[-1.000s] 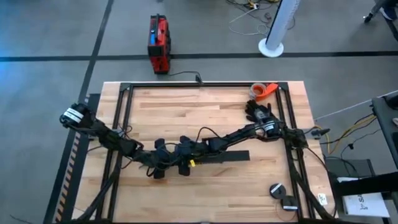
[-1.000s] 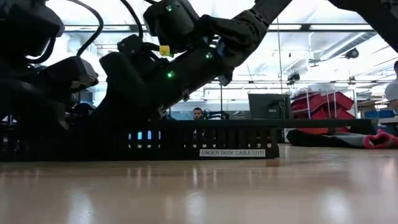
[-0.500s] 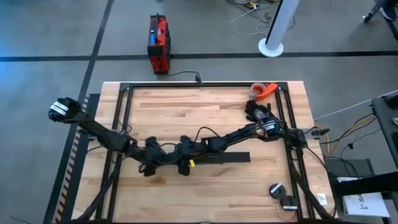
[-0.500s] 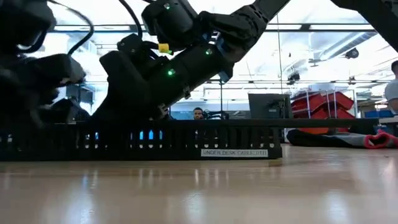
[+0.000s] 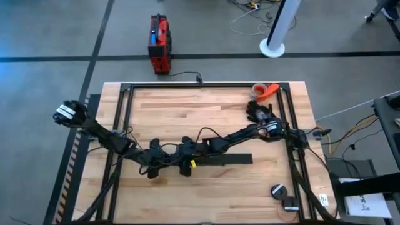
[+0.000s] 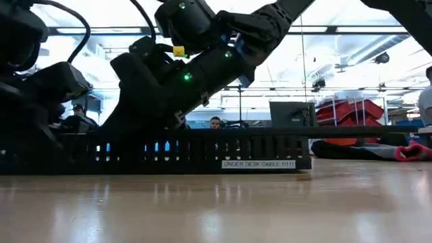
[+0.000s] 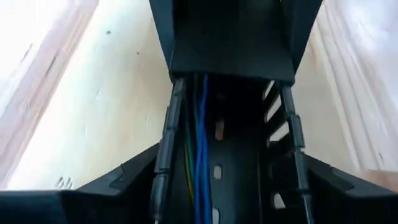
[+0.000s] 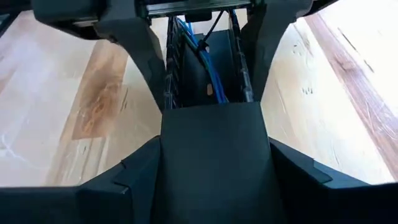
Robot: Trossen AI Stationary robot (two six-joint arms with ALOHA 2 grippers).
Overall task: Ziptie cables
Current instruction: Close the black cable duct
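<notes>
Both claws, left and right, astride slotted rail holding cables; grip unclear; open tabletop around

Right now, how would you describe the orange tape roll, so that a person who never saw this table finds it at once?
Start at the wooden table in the high view and go to its far right corner, just inside the black frame. The orange tape roll lies there, beside a black glove-like object. It is the only orange thing on the table.
</notes>
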